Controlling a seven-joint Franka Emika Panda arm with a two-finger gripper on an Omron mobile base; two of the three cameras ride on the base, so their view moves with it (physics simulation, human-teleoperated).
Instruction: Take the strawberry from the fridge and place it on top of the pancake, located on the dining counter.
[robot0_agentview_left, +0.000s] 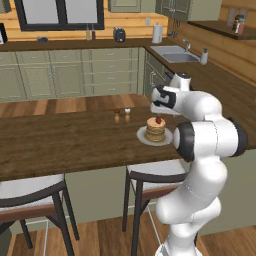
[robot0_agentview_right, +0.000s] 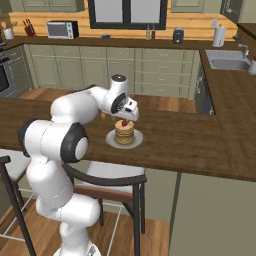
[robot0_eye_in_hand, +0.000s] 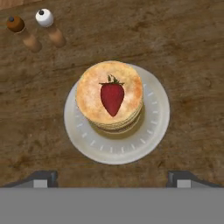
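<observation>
The strawberry (robot0_eye_in_hand: 112, 98) lies flat on top of the pancake (robot0_eye_in_hand: 89, 89), a golden stack on a round white plate (robot0_eye_in_hand: 153, 131) on the dining counter (robot0_eye_in_hand: 192, 52). My gripper (robot0_eye_in_hand: 113, 179) hovers straight above it, open, with its two fingertips (robot0_eye_in_hand: 41, 178) spread less wide than the plate and nothing between them. From the left base view the strawberry (robot0_agentview_left: 158, 120) shows as a red dot on the pancake (robot0_agentview_left: 155, 132), just under my hand. In the right base view the hand hangs over the strawberry (robot0_agentview_right: 124, 123) and the pancake (robot0_agentview_right: 124, 135). The fridge is out of view.
Two small shakers (robot0_eye_in_hand: 46, 19) (robot0_agentview_left: 122, 115) stand on the counter just beyond the plate. Stools (robot0_agentview_left: 150, 172) (robot0_agentview_right: 110, 175) sit under the counter's near edge beside my base. A sink (robot0_agentview_left: 175, 54) lies in the far worktop to the right.
</observation>
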